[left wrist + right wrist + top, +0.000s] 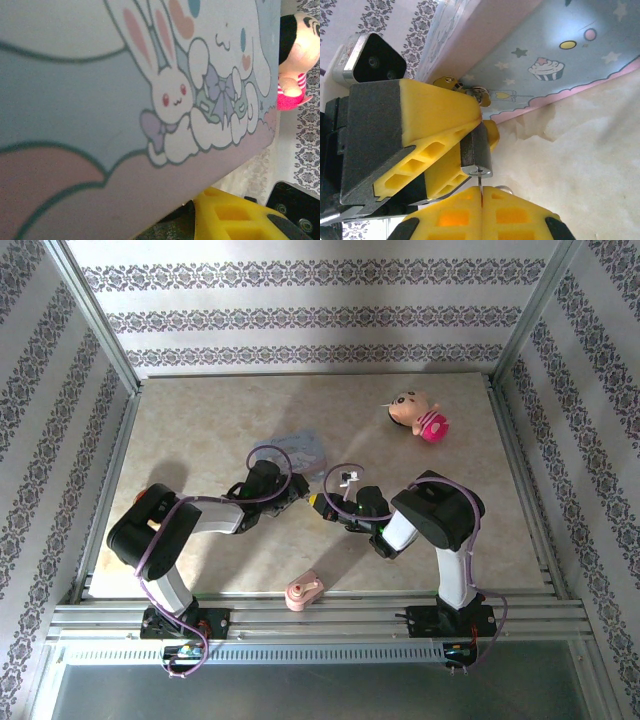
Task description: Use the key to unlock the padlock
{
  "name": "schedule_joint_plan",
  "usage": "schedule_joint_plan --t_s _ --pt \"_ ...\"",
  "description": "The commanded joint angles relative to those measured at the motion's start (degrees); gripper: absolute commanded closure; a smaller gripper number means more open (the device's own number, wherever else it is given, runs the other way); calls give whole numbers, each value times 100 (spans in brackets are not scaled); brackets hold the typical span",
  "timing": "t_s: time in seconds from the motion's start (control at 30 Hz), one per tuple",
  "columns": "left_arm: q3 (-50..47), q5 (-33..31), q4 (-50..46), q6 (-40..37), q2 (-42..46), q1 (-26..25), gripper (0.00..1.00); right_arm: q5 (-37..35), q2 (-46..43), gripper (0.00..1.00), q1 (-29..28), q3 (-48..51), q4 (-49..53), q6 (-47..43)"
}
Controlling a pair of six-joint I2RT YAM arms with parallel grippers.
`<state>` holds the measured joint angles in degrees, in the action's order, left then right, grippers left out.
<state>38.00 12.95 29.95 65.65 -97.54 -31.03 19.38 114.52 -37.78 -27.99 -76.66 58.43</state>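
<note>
Closest to the lens are the two yellow fingers of my right gripper (481,191). They are pressed together on the key (480,182), one thin metal blade that stands out of their seam and meets the silvery underside of the padlock (476,150).

By size, then:
- One marbled table (200,430).
- One blue cartoon tin (295,447) lies on it, left of centre, with a white rabbit printed on it.
- One big-headed doll (418,417) lies at the far right.
- One pink toy lump (303,592) sits at the near edge, about midway along it.

Single and small, the padlock is a dark block clamped between the two yellow fingers of my left gripper (481,131). It is just on the near side of the tin, where my two grippers meet mid-table.
</note>
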Motion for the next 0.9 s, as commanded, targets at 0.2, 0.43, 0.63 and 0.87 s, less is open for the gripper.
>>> schedule_joint_plan --t_s 0.2,0.43,0.63,0.87 --pt "-126 138 315 104 209 -18 70 -296 99 98 52 -118 -270 322" --pt "-245 146 485 207 169 -20 70 -195 33 94 19 -190 -270 485" --pt "-224 217 556 247 182 -22 70 -241 102 96 5 -216 -270 596" --pt "-373 108 555 290 242 -18 49 -381 97 100 6 -181 -279 1126"
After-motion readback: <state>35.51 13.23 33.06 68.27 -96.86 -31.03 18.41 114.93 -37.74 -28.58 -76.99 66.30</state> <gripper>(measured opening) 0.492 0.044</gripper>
